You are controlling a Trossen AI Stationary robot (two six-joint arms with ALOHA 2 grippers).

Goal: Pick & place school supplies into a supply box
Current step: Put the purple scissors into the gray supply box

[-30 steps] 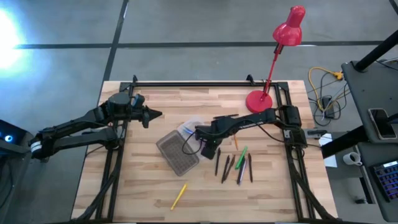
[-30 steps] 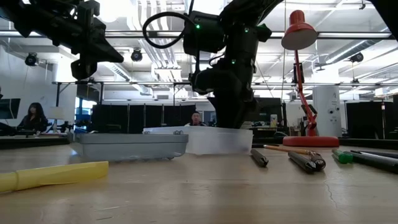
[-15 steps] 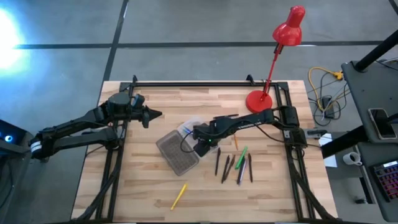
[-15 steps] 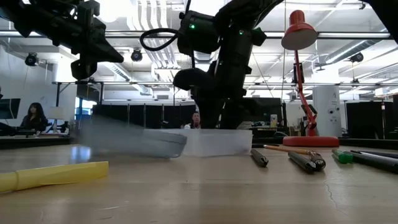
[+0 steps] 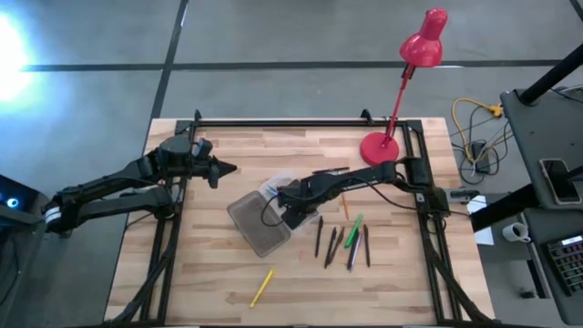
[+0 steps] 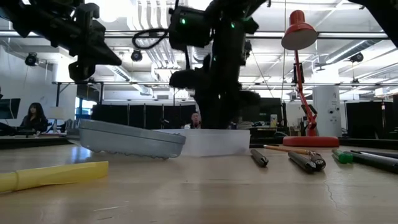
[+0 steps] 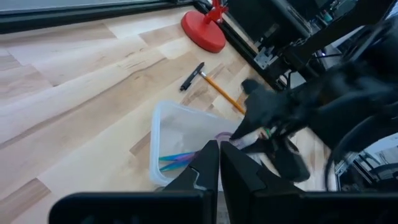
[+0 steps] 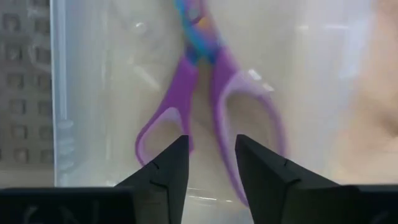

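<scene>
The right hand is held over the clear half of the supply box, its two fingers parted with nothing seen between them. Directly beyond the fingertips, inside the clear tray, the purple-handled scissors are seen lying flat, handle loops toward the hand and blades pointing away, so their long axis runs roughly in line with the hand's reach. The ribbed grey half of the box is tilted, one edge raised off the bench.

Outward from the box, on the right arm's side, a loose row of pens and pencils is laid out, long axes mostly running front to back on the bench; two more lie behind the box. A yellow pencil lies apart, toward the front. The row is judged much nearer the right hand than the left.

The left hand is held above the bench well apart from the box, fingers pressed together and empty.

No brand, label or legible writing can be made out, though fine print may be missed from these views.
</scene>
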